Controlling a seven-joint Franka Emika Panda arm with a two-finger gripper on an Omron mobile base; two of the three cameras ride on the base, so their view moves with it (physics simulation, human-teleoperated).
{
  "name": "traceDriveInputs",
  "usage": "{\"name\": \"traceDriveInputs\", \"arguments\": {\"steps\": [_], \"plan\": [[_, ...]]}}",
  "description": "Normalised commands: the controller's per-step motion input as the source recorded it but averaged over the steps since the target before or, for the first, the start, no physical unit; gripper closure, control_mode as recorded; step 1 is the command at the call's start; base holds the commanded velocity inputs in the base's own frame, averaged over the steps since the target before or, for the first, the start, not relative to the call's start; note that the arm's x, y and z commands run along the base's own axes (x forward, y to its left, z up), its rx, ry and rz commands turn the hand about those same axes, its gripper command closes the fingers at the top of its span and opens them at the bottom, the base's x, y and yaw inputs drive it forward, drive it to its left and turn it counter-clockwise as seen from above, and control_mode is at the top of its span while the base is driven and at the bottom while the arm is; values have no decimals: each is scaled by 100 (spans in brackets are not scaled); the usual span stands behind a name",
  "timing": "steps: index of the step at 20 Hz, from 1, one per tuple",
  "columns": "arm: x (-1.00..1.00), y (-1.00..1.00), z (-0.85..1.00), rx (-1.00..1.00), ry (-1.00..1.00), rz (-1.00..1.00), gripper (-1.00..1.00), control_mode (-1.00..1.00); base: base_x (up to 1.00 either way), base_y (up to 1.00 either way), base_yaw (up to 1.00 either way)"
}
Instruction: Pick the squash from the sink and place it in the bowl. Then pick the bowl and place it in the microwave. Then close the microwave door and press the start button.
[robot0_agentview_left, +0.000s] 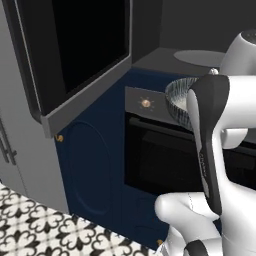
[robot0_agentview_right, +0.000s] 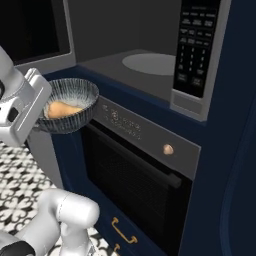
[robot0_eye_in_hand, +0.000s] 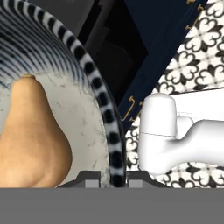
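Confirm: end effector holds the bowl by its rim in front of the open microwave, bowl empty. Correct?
Not quite. The bowl isn't empty: the squash lies inside it, as the hand view and right base view show. The rest holds: the end effector grips the rim, in front of the open microwave.

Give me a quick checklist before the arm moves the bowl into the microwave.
1. Squash inside the bowl: ok.
2. Claw shut on the bowl rim, one finger on each side: ok.
3. Microwave door swung open: ok.
4. Turntable bare, room for the bowl: ok.
5. Bowl high enough to pass the microwave floor edge: not yet.
6. Bowl held level: slightly tilted, squash stays in: ok.
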Motion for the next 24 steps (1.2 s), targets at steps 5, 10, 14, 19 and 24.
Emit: {"name": "traceDriveInputs", "arguments": {"steps": [5,10,14,19,24], "plan": [[-5,0,22,0,-9,0,100,-100,0,-4,3],[-3,-9,46,0,-22,-7,100,-100,0,0,0],[6,-9,40,-1,-17,-15,100,-100,0,0,0],[41,-33,24,-5,-9,-21,100,-100,0,0,0],[54,-44,33,-4,-7,-17,100,-100,0,0,0]]}}
